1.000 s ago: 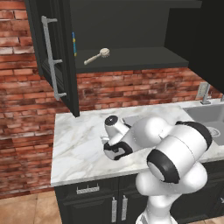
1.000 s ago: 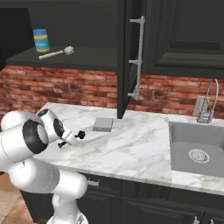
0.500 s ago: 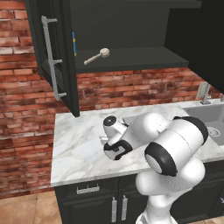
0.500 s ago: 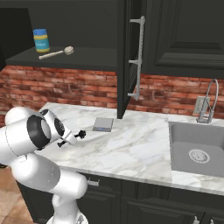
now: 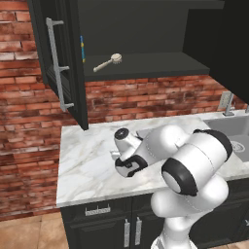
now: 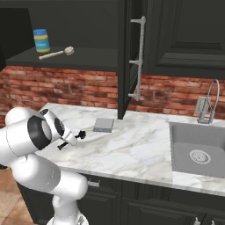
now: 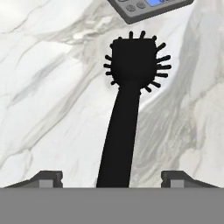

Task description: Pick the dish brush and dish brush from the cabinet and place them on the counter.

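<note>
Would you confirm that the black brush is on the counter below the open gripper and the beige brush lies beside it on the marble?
Not quite: the beige brush is on the cabinet shelf, as the right base view shows. The black brush does lie on the counter below the open gripper.

No readable text anywhere. The blue-and-yellow cylindrical tin (image 6: 41,40) on the dark shelf of the black wall cabinet (image 6: 88,57) carries a yellow label band, but its print is too small to make out. Below that cabinet, the flat grey square pad (image 7: 148,8) on the white marble counter (image 6: 132,145) shows a blue screen with partly visible dark digits and marked buttons.
</note>
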Motion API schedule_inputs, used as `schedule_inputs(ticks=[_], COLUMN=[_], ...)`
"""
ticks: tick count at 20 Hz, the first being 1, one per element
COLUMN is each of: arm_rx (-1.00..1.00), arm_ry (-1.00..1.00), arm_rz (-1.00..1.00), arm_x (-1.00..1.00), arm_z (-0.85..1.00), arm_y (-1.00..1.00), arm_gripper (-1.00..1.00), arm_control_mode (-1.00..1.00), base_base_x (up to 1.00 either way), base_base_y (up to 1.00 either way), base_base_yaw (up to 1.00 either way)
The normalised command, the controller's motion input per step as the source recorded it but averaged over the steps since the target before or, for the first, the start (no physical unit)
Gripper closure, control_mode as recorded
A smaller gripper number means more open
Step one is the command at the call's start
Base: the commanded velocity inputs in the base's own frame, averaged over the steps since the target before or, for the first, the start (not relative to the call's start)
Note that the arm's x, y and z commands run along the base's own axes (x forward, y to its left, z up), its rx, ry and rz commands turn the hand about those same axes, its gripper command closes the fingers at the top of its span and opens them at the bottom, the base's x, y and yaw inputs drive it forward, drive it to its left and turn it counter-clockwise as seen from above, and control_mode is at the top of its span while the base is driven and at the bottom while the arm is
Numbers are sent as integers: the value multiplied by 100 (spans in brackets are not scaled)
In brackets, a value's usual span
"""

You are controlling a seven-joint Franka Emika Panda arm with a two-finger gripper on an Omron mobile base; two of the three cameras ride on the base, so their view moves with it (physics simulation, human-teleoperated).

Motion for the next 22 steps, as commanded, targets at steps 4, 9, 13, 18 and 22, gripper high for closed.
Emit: schedule_inputs(ticks=[4, 9, 13, 18, 22], arm_rx=[1, 3, 3, 3, 4], arm_ry=[0, 0, 0, 0, 0], arm_rz=[-1, 0, 0, 0, 1], arm_x=[0, -7, -14, -21, -22], arm_z=[27, 34, 37, 31, 29], arm_y=[0, 0, 0, 0, 0], arm_gripper=[-100, -100, -100, -100, -100], arm_control_mode=[-100, -100, -100, -100, -100], base_base_x=[0, 0, 0, 0, 0], base_base_y=[0, 0, 0, 0, 0], base_base_yaw=[0, 0, 0, 0, 0])
